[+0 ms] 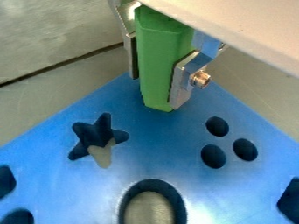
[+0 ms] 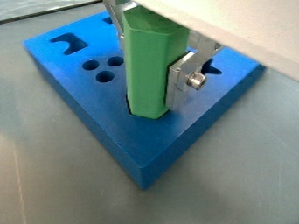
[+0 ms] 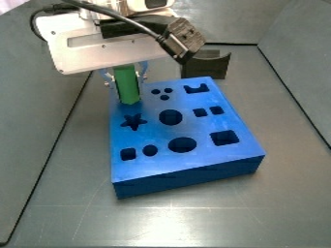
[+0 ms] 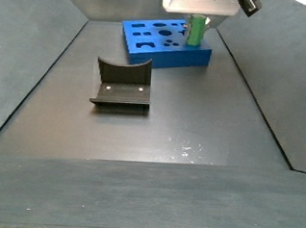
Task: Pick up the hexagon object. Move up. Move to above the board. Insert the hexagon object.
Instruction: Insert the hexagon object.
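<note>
Wrist views: gripper [image 1: 158, 59] clamped on the hexagon object [image 1: 160, 66], upright, lower end at the board [image 1: 176, 149] top near a corner; star hole [image 1: 98, 137] close by.
Side views: green peg [image 3: 128, 85] stands at the board's [image 3: 214, 160] edge; fixture [image 4: 120, 85] well apart.

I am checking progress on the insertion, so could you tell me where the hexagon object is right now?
The hexagon object stands upright in the gripper, its lower end at the board top near a corner; in a side view it is beside the star hole.
</note>
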You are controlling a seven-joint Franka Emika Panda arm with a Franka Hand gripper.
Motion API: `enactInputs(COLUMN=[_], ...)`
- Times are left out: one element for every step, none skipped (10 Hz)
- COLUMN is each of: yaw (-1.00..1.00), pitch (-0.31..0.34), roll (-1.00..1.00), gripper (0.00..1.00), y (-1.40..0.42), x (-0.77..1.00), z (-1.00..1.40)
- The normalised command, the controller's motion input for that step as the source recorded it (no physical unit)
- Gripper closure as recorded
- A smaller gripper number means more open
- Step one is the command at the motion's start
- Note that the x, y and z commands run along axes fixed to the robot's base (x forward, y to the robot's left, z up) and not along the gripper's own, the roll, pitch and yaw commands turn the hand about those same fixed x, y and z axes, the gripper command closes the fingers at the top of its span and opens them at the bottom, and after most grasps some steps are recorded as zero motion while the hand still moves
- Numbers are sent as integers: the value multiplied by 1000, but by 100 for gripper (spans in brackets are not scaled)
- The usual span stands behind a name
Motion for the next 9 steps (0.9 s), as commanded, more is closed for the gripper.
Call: enactInputs(yaw=[0, -849, -1000, -1000, -131, 0, 0, 0, 0], pitch=[6, 0, -40, -43, 94, 0, 0, -20, -31], roll=[0, 300, 229, 157, 0, 0, 0, 0, 37], gripper=[100, 100, 100, 100, 100, 100, 100, 100, 100], y=[0, 0, 0, 0, 0, 0, 0, 0, -11], x=[43, 43, 0, 0, 29, 0, 0, 0, 0], z=[-74, -386, -417, -471, 0, -26, -17, 0, -31])
